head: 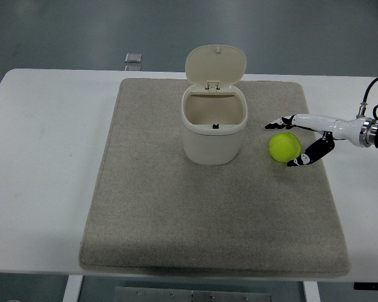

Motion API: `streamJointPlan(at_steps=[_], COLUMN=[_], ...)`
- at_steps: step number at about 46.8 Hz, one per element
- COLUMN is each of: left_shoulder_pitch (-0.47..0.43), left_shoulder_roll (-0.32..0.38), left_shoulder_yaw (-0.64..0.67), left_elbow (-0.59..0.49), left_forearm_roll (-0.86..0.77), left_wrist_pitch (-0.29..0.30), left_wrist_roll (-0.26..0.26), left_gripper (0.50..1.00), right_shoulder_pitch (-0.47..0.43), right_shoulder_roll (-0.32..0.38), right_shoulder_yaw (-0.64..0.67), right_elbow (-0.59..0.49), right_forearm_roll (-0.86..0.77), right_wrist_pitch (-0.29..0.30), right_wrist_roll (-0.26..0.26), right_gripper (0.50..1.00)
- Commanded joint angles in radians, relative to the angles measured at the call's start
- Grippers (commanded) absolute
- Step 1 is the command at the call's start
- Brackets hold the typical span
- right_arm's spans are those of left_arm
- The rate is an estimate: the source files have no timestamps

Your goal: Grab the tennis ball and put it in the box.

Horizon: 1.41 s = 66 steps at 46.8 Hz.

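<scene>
I see box (214, 131) at 9 o'clock of tennis ball (285, 148), lid (216, 64) upright at 12, mouth unobstructed, bare mat (208, 220) at 6

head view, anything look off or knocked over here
Nothing stands out. The box stands upright on the grey mat with its lid hinged open. The tennis ball rests on the mat to its right, and the right hand has its fingers spread around the ball, not yet closed on it.

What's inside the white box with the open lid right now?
The box looks empty apart from a small dark catch at its front inner wall. Its floor is mostly hidden by the near wall.
</scene>
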Motion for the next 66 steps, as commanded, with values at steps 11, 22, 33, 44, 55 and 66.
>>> streamJointPlan(at_steps=[11,22,33,44,55,66], left_shoulder_pitch=[-0.001,0.0,0.0,0.0,-0.001,0.0], left_shoulder_roll=[0.0,0.0,0.0,0.0,0.0,0.0], left_shoulder_yaw=[0.001,0.001,0.0,-0.001,0.001,-0.001], left_elbow=[0.0,0.0,0.0,0.0,0.0,0.0], left_forearm_roll=[0.0,0.0,0.0,0.0,0.0,0.0], left_wrist_pitch=[0.0,0.0,0.0,0.0,0.0,0.0], left_wrist_roll=[0.0,0.0,0.0,0.0,0.0,0.0], left_gripper=[0.996,0.996,0.996,0.996,0.996,0.996], right_shoulder_pitch=[-0.01,-0.012,-0.012,-0.013,-0.012,-0.003], right_shoulder_roll=[0.014,0.014,0.02,0.02,0.019,0.019], right_shoulder_yaw=[0.0,-0.001,-0.003,-0.001,-0.001,-0.001], right_elbow=[-0.002,-0.005,-0.017,-0.019,-0.019,-0.016], right_forearm_roll=[0.0,0.0,0.0,0.0,0.0,0.005], right_wrist_pitch=[-0.005,-0.005,-0.005,-0.003,0.008,0.012], right_wrist_roll=[0.0,-0.003,-0.005,-0.005,-0.005,-0.005], right_gripper=[0.903,0.799,0.78,0.754,0.564,0.5])
